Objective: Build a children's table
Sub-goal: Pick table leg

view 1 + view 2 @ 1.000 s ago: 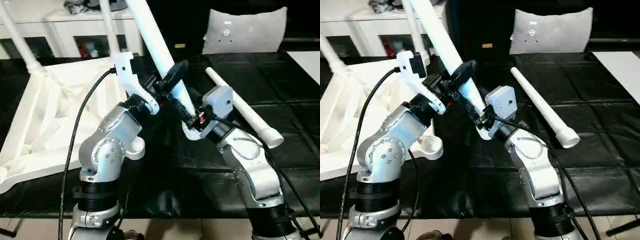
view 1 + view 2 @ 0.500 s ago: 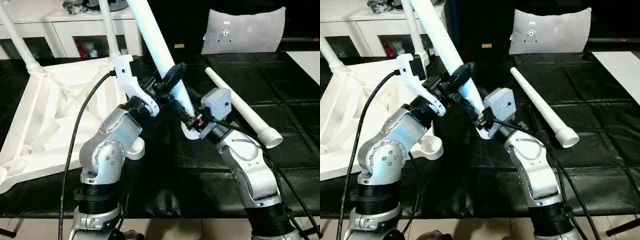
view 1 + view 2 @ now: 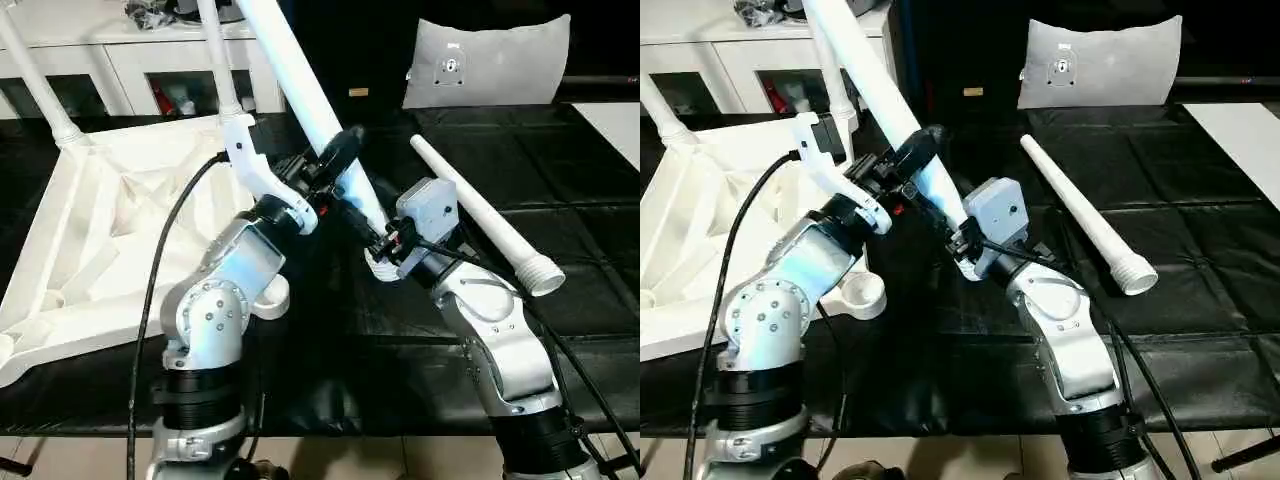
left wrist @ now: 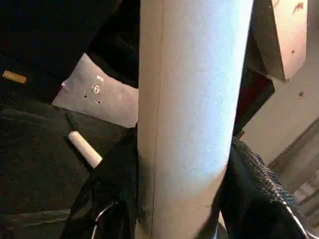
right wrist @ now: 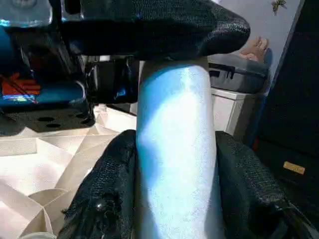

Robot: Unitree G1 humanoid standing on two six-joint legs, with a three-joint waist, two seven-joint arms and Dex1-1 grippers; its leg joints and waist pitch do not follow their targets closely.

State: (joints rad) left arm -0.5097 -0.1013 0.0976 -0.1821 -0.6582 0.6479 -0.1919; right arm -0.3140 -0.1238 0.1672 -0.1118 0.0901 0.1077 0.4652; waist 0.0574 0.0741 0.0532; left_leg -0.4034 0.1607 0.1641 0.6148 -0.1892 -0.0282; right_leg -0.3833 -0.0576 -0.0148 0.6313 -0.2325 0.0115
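Both grippers clamp one white leg (image 3: 300,90), which slants up toward 11 o'clock over the black bench (image 3: 420,340). The left gripper (image 3: 335,160) has its fingers (image 4: 249,189) closed on the shaft higher up; the right gripper (image 3: 378,240) has its fingers (image 5: 244,184) closed on it near the threaded lower end. The upturned tabletop (image 3: 90,240) lies at 9 o'clock with two legs standing in its far sockets. A loose leg (image 3: 490,220) lies at 2 o'clock.
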